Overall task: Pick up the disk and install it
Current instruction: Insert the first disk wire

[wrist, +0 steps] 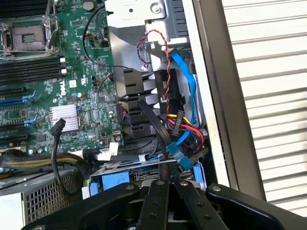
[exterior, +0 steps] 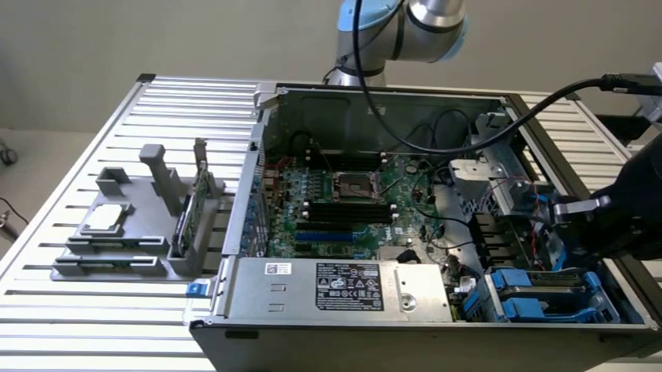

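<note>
- Found the disk low in the drive cage at the corner of the computer case, on the exterior view's right, clipped between blue rails; looked seated or close to it, but could not tell how deep.
- Saw the tool clenched just above that cage, fingertips pressed together, nothing visible between them; could not tell whether touching the disk or just clear of it.
- Noted red, yellow and blue cables bunched just beside the tool, near the disk's end.
- Judged the disk stiff and fairly heavy for its size: metal shell, no give, smooth faces likely slippery under hard pads.
- Judged it fragile as well: poor tolerance for knocks or drops, and plastic rails likely to flex or unclip under a sideways squeeze.
- Reckoned the safest hold across the two long edges near the middle, keeping off the label and the connector end.
- Spotted, well apart on the slatted surface, a grey holder carrying a small flat square part that looks like a CPU.
</note>
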Robot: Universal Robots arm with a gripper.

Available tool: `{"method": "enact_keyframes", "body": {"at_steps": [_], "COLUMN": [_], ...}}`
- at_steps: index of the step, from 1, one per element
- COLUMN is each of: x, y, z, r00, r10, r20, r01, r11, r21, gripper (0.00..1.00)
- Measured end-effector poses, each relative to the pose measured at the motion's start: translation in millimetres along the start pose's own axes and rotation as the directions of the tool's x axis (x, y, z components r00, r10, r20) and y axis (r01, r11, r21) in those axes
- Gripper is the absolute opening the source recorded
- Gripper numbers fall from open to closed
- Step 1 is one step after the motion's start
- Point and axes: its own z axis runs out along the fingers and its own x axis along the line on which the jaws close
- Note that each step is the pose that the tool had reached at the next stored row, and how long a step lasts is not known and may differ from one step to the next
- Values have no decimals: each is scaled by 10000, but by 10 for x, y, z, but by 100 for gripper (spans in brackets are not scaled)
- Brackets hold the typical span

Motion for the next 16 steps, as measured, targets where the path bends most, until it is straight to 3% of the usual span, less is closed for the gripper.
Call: {"method": "enact_keyframes", "body": {"at_steps": [8,16], "x": [0,0], "y": [1,1], "z": [-2,-8], "r00": [9952,9809], "r10": [977,1931], "r20": [114,228], "r01": [-978,-1934], "r11": [9952,9810], "r21": [79,148], "gripper": [11,11]}}
